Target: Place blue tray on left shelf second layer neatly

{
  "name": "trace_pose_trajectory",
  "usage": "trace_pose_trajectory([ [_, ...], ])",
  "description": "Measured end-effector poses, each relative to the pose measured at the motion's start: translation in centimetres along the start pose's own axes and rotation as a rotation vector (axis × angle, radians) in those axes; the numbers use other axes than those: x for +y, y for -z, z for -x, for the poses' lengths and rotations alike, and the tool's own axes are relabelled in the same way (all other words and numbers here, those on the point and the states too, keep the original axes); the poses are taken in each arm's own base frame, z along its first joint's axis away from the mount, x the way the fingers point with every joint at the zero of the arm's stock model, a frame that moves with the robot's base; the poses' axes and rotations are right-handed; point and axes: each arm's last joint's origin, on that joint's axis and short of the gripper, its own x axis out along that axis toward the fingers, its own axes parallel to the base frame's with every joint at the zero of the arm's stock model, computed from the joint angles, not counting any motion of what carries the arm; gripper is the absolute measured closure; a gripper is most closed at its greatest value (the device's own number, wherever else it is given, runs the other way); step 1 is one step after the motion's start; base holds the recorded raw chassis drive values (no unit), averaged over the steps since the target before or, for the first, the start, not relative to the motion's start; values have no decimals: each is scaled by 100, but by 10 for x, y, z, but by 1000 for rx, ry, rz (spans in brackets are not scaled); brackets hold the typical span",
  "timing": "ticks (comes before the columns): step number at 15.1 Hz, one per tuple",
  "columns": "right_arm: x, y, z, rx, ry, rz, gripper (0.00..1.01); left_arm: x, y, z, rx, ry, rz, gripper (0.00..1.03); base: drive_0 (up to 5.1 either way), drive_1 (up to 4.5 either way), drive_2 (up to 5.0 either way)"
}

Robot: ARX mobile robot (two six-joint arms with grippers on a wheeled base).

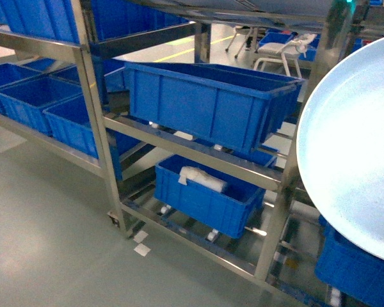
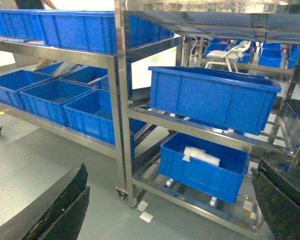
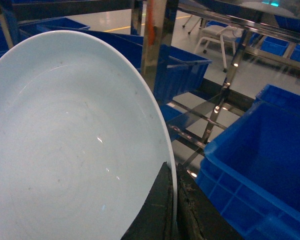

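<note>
A: Where is the round, shallow, pale sky-blue plastic tray (image 3: 65, 145) seen?

B: It is held by the right hand (image 3: 172, 210); its rim is pinched between the two dark fingers (image 3: 157, 210), and the dish is raised up and tilted ahead of that hand. In the head view it fills the right edge of the frame.

A: And the left hand (image 2: 170, 212)?

B: It is spread wide with nothing between its black fingers (image 2: 55, 210), which are seen at the lower corners of its wrist view.

A: What lies beyond the hands?

B: The shiny stainless-steel tiered shelf with square posts (image 1: 96, 121) is seen ahead of the left hand. A deep-blue rectangular plastic crate (image 1: 208, 102) sits on a middle tier, and a second deep-blue crate (image 1: 205, 195) with a white wrapped bundle (image 1: 201, 179) inside sits on the tier below. Just right of the right hand, another blue crate (image 3: 262, 165) is seen close by.
</note>
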Motion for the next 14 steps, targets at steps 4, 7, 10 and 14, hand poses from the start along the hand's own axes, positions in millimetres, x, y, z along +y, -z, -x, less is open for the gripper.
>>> trace_pose_trajectory([
  [4, 0, 0, 0, 0, 0, 0, 99, 0, 0, 0, 0, 0, 0, 5, -158, -158, -158],
  [7, 0, 0, 0, 0, 0, 0, 99, 0, 0, 0, 0, 0, 0, 5, -164, -164, -164],
  [10, 0, 0, 0, 0, 0, 0, 99, 0, 0, 0, 0, 0, 0, 5, -163, -163, -163],
  [14, 0, 0, 0, 0, 0, 0, 99, 0, 0, 0, 0, 1, 0, 5, -152, -152, -152],
])
